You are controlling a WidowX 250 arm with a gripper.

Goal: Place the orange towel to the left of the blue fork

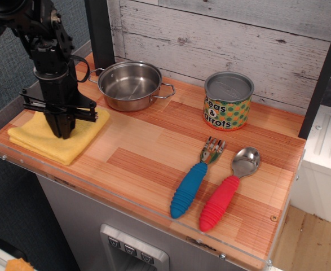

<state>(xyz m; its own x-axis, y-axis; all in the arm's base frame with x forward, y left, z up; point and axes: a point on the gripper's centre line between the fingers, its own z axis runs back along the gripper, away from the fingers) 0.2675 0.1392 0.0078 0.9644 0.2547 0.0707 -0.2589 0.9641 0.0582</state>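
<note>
Folded fuzzy yellow-orange towel point(52, 138), gripper point(62, 133) pressed on it

I'm seeing glossy wood-grain laminate on the counter point(142, 152). The orange towel point(41, 135) is looking like matt, fuzzy terry cloth. The steel pot point(129, 84) is gleaming, polished. The blue fork point(196, 178) is showing ribbed plastic, metal tines. The gripper point(61, 132) is looking matt black.

A short round metal can point(228, 100) with an orange, green-dotted paper label stands near the back wall. Its label reads "Peas & Carrots" in dark letters. No other readable text appears.
</note>
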